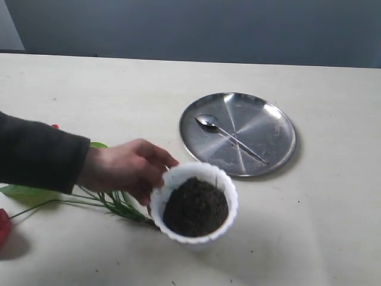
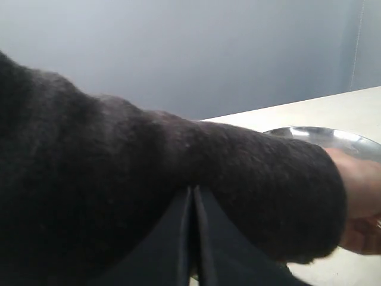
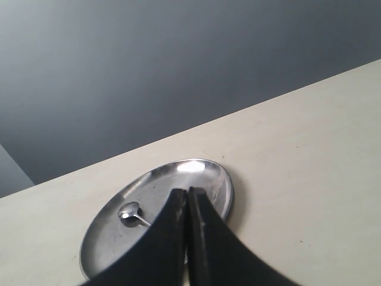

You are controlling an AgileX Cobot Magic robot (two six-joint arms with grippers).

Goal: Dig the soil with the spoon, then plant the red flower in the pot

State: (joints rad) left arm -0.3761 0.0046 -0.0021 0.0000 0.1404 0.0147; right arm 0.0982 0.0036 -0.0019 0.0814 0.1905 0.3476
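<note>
Dig not yet begun: our left gripper (image 2: 193, 193) and right gripper (image 3: 187, 193) are pinched shut and empty, the spoon (image 1: 229, 136) lies on the plate (image 1: 271, 116), a person's hand (image 1: 128, 167) touches the pot (image 1: 229, 186) of soil (image 1: 195, 207) just beside it, the flower (image 1: 110, 202) lies flat alongside, so next we open the right jaws over the spoon handle.

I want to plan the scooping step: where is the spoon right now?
In the exterior view the spoon lies on the round steel plate, right of centre, up and to the right of the soil-filled pot.
</note>
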